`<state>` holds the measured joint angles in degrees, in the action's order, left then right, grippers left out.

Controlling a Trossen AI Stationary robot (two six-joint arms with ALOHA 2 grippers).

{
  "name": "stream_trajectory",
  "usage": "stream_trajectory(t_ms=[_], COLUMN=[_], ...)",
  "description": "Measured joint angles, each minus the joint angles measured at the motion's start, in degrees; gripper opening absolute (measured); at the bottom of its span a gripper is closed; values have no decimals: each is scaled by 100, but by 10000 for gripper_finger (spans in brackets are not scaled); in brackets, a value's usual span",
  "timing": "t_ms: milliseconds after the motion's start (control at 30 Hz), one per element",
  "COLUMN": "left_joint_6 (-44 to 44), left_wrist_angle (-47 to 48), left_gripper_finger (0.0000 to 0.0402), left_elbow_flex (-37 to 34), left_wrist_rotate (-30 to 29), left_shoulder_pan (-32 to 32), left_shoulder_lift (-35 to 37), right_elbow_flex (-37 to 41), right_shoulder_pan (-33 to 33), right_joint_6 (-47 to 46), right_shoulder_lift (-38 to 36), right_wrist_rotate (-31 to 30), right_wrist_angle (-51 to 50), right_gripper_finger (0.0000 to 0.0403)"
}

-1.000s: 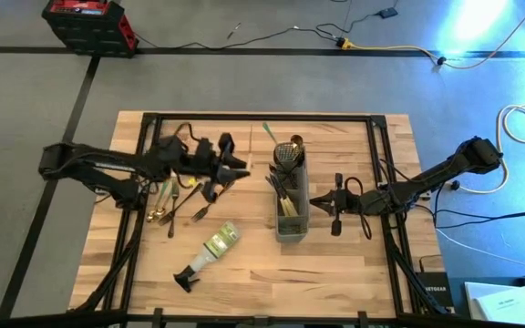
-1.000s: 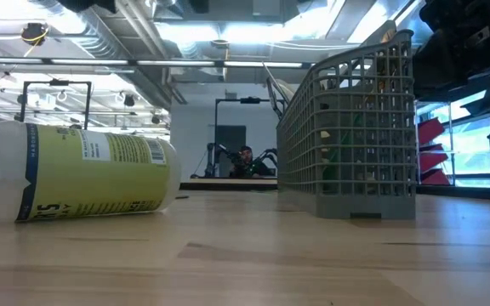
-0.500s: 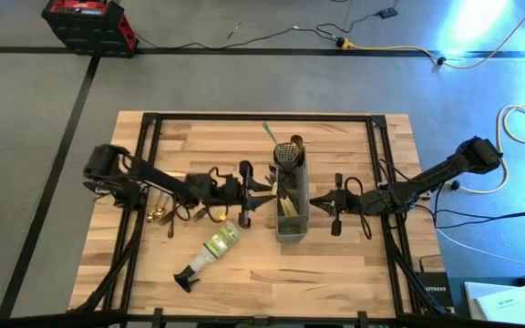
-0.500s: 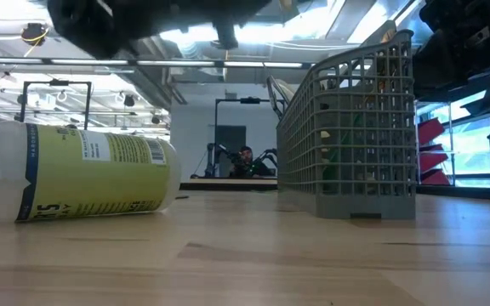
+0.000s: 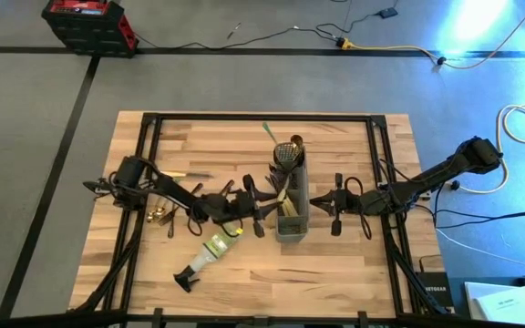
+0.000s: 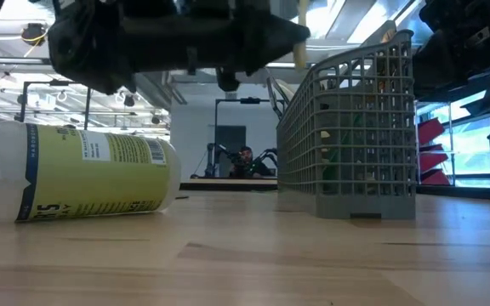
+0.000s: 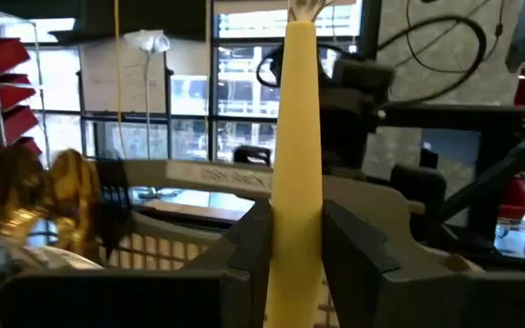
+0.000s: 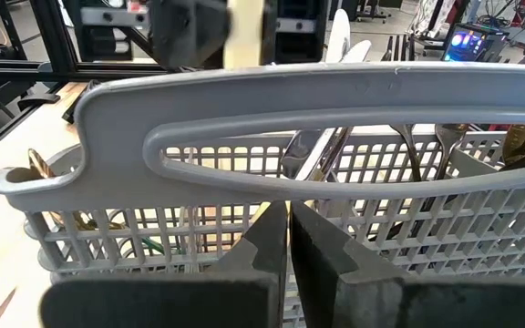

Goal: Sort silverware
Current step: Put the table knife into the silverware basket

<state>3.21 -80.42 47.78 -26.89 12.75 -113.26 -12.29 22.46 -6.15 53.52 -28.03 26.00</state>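
The grey mesh caddy [image 5: 290,199] stands mid-table with several pieces of silverware upright in it. My left gripper [image 5: 266,195] is right beside its left wall, shut on a cream-handled piece [image 5: 285,187]. In the low view it hangs dark above the bottle [image 6: 185,34]. More silverware [image 5: 162,214] lies flat on the table at the left. My right gripper [image 5: 323,202] is shut and stands at the caddy's right wall. In the right wrist view its fingers [image 8: 272,251] point at the mesh under the caddy's handle [image 8: 335,87]. My left gripper pinches the cream handle [image 7: 294,210] between its two fingers [image 7: 249,251], coming about level from the table's left. The handle stands upright across the fingertips, clear of the table. Its metal end points up above the fingers. My right gripper: I cannot tell whether its shut fingertips touch the caddy's wall.
A clear spray bottle [image 5: 210,251] with a green label lies on its side near the left gripper, toward the near edge; it is also in the low view [image 6: 75,174]. A green-handled piece [image 5: 269,132] leans out over the caddy's far rim. A black frame [image 5: 244,117] runs along the table's edges.
My left gripper has travelled from above the loose silverware toward the table's right and near edges, sinking and turning as it went. It has ended beside the caddy's left wall and has come into the top of the low view.
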Motion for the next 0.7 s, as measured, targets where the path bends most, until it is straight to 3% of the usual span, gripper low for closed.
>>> stream_trajectory(t_ms=[700], left_joint_6=[-727], left_wrist_angle=[794], left_gripper_finger=[68], left_elbow_flex=[460], left_wrist_rotate=[-92], left_shoulder_pan=[-94], left_shoulder_lift=[-290], right_elbow_flex=[0], right_shoulder_pan=[2], right_joint_6=[-2], right_shoulder_lift=[0], right_wrist_rotate=[2], right_wrist_angle=[-3], right_gripper_finger=[0])
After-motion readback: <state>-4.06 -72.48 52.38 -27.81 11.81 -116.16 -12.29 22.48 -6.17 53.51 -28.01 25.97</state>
